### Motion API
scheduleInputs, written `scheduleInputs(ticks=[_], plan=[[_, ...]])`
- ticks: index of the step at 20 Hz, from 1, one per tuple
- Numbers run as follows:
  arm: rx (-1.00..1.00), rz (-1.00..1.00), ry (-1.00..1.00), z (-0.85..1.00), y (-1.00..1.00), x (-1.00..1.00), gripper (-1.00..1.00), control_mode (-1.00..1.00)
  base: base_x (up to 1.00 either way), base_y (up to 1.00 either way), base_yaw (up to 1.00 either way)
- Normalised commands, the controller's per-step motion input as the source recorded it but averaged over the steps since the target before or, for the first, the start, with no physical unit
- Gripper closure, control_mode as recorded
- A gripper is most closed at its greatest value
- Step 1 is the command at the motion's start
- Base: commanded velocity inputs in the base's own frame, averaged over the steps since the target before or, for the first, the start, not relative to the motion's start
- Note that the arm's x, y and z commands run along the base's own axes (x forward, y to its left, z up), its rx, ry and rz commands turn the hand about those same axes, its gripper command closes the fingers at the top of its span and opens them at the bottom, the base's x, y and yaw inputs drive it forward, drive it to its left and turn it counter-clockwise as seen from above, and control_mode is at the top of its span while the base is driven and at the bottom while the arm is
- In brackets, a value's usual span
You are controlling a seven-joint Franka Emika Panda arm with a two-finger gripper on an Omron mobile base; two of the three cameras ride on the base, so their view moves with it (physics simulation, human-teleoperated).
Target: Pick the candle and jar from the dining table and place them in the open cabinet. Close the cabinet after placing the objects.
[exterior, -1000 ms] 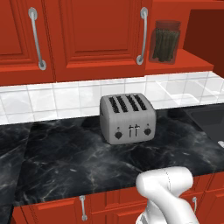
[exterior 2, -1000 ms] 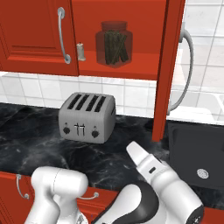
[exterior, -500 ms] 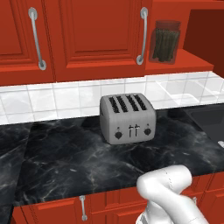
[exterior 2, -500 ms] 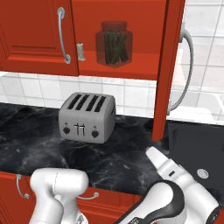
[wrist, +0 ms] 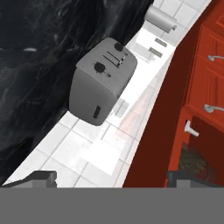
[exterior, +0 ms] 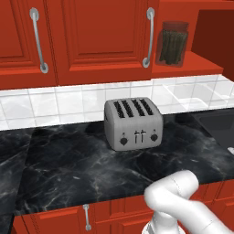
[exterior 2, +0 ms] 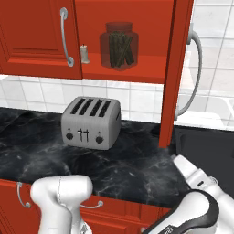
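Sitting on the cabinet (exterior 2: 123, 73) shelf already: jar (exterior 2: 119, 45) w/ candle (exterior 2: 84, 53) just left; jaws spread wide, empty, low near desk (exterior 2: 114, 160); next: reach right door (exterior 2: 176, 68), swing it shut

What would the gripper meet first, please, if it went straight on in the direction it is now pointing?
Probably the white tiled backsplash just beside the toaster; the open gripper looks along it in the hand view, though depth is hard to judge.

The clear jar (exterior 2: 119, 45) of dark olive contents stands upright on the red shelf of the open cabinet (exterior 2: 128, 73), the small pale candle (exterior 2: 84, 53) upright just beside it.
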Motion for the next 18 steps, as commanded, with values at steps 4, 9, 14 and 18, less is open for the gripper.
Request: scheduleInputs(ticks=[4, 9, 14, 18], plan=[[0.01, 0.00, 0.00, 0.13, -0.41, 0.11, -1.00, -1.00, 0.00, 0.00, 0.00], [0.01, 0.00, 0.01, 0.06, -0.33, 0.11, -1.00, -1.00, 0.00, 0.00, 0.00], [0.03, 0.00, 0.02, 0.07, -0.23, 0.16, -1.00, -1.00, 0.00, 0.00, 0.00], [0.04, 0.00, 0.01, 0.13, -0.19, 0.17, -1.00, -1.00, 0.00, 0.00, 0.00]])
